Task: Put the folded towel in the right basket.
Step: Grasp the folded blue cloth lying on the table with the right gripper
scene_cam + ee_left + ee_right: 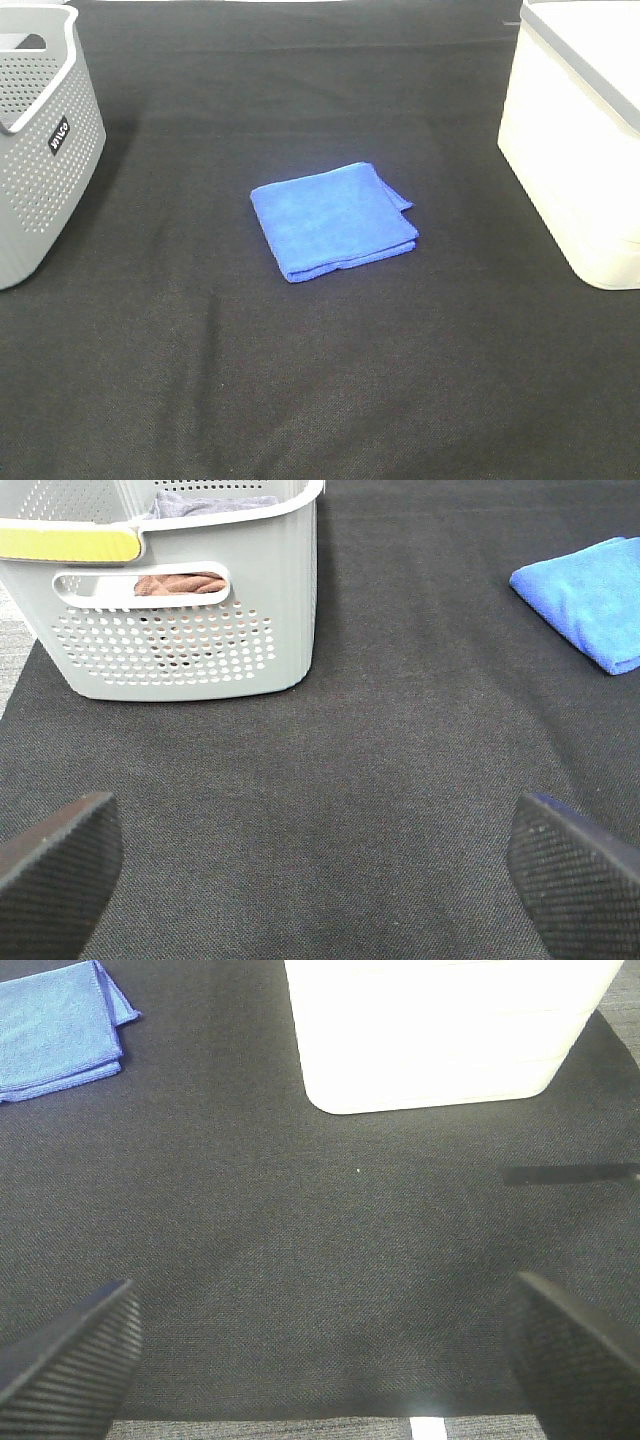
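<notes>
I get bright, even light from above in all three views. The white basket (575,170) blows out to near-featureless glare in my high view and on the right wrist camera. The gray basket (40,170) throws a soft, faint shadow onto the black cloth (320,400) beside it, and the blue towel (333,220) casts almost none. The weave reads sharp mid-frame, while the left gripper (315,825) shows fingers (60,875) slightly soft near the lens.
</notes>
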`<state>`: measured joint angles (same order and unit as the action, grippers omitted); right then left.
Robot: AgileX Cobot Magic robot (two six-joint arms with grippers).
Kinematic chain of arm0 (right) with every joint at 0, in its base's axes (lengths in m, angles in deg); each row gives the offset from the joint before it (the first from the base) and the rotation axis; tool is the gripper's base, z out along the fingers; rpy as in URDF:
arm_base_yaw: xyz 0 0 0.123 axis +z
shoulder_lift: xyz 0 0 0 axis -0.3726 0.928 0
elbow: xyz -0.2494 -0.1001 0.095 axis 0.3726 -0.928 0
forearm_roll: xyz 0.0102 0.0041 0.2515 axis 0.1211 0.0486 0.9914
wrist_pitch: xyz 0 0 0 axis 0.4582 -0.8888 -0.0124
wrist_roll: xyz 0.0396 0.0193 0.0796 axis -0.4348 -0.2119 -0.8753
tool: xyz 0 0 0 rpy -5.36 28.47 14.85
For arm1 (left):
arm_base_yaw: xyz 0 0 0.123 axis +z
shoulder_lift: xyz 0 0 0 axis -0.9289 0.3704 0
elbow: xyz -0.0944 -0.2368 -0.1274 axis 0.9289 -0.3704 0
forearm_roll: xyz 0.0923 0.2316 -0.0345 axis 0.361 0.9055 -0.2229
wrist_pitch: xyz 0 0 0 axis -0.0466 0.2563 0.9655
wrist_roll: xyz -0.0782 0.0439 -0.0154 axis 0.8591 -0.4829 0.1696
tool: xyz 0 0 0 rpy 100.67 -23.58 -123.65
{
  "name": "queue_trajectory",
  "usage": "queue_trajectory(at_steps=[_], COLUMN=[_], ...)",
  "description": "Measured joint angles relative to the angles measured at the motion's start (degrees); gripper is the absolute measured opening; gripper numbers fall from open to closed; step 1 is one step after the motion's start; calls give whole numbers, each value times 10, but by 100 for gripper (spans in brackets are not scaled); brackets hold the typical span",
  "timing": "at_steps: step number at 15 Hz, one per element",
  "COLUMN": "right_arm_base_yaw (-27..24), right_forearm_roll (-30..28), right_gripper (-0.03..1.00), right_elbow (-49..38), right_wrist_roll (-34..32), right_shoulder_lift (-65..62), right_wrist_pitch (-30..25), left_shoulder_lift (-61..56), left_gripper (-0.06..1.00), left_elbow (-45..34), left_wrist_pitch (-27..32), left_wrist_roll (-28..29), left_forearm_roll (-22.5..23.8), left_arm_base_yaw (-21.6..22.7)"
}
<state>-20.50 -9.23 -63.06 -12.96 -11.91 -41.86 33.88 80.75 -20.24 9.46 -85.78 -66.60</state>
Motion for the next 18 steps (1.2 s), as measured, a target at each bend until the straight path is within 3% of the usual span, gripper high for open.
queue_trajectory(at_steps=[14,18], right_arm_base_yaw=[0,0], right_forearm_roll=[-8,-9], right_gripper=[95,95], right_elbow=[0,21], right_wrist_roll=[2,35], right_shoulder_lift=[0,36], right_wrist_pitch=[0,12], left_shoulder_lift=[0,0], left_gripper=[97,97], left_elbow=[0,0], left_wrist_pitch=[-1,-1], left_wrist_roll=[0,0], left_forearm_roll=[0,0], left_arm_base_yaw=[0,0])
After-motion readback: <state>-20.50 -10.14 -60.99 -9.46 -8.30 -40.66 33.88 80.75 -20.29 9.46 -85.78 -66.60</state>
